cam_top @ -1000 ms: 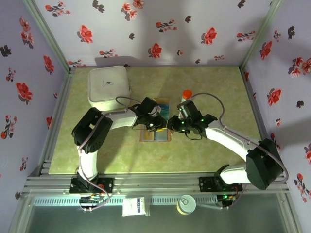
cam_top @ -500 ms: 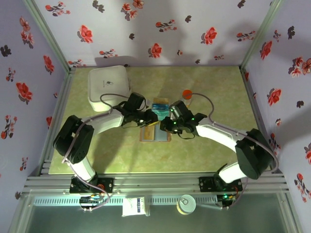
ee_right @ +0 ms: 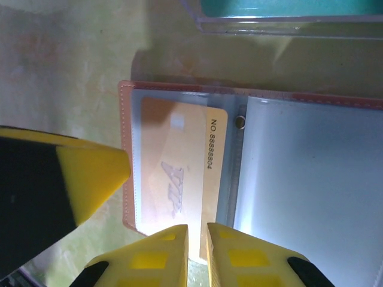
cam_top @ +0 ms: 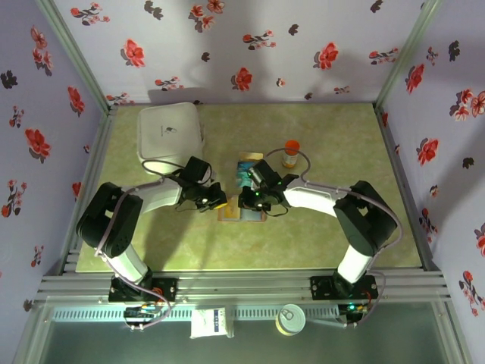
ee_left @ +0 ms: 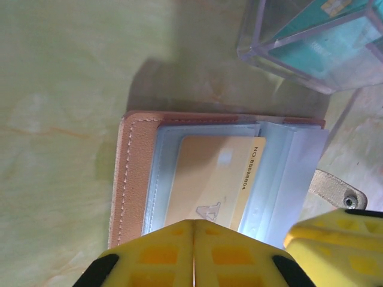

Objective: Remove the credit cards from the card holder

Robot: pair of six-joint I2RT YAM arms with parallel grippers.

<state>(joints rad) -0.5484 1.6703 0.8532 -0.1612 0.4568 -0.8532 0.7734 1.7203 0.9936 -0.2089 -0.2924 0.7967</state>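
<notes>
The brown card holder (cam_top: pixel 244 215) lies open on the green table, its blue-grey inside up (ee_left: pixel 128 179) (ee_right: pixel 127 149). A tan credit card (ee_left: pixel 209 173) (ee_right: pixel 179 173) sits in its left clear pocket, its near edge poking past the rim. My left gripper (cam_top: pixel 217 203) (ee_left: pixel 193 222) is shut, tips down on the holder's near left edge over that card. Beside it, my right gripper (cam_top: pixel 247 202) (ee_right: pixel 197 230) is shut to a thin slit with nothing pinched, tips above the card's near edge.
A clear plastic box (cam_top: pixel 250 167) (ee_left: pixel 317 42) with teal cards in it stands just behind the holder. An orange pill bottle (cam_top: pixel 291 152) is to its right and a white square box (cam_top: pixel 170 136) sits at the back left. The holder's strap with a snap (ee_left: pixel 341 192) lies loose.
Both grippers have moved left over the holder. The left one has drawn back to its left edge, and both pairs of jaws have closed in.
</notes>
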